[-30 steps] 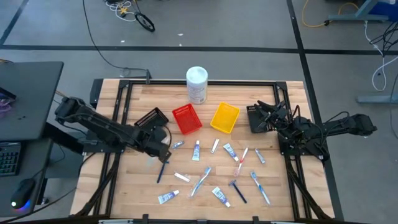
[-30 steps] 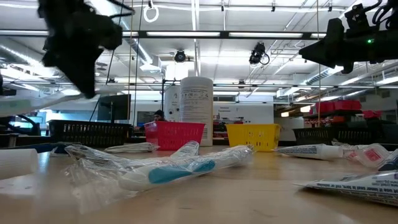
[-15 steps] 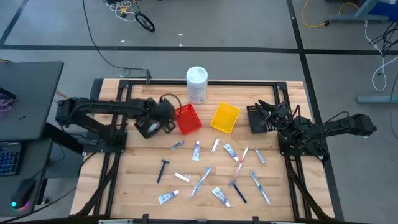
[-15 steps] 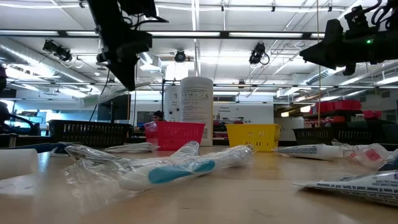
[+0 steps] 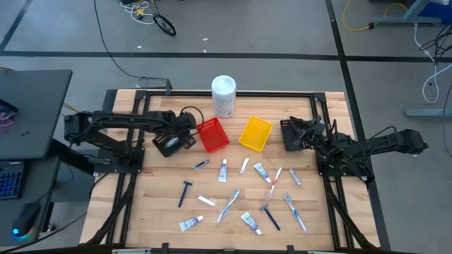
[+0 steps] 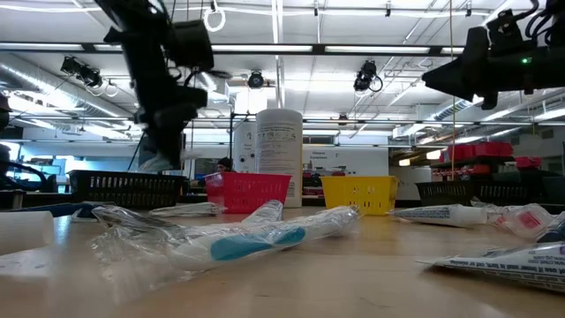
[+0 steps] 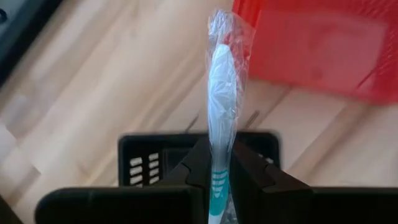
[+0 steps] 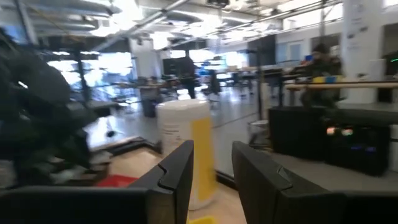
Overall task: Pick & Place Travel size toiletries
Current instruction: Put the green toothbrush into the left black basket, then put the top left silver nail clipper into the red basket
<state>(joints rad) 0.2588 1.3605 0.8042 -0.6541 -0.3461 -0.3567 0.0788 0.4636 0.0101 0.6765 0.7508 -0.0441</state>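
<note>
While the left tool (image 7: 221, 163) pinches a wrapped toothbrush (image 7: 221, 93) by its stiff handle, the light, crinkly film looks slippery.

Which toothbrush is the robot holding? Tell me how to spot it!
Find the red bin near the table's back edge. Just beside it, over the black bin, hangs the left end effector, shut on a toothbrush. It is the only wrapped white-and-teal toothbrush up in the air; the others lie on the table.
</note>
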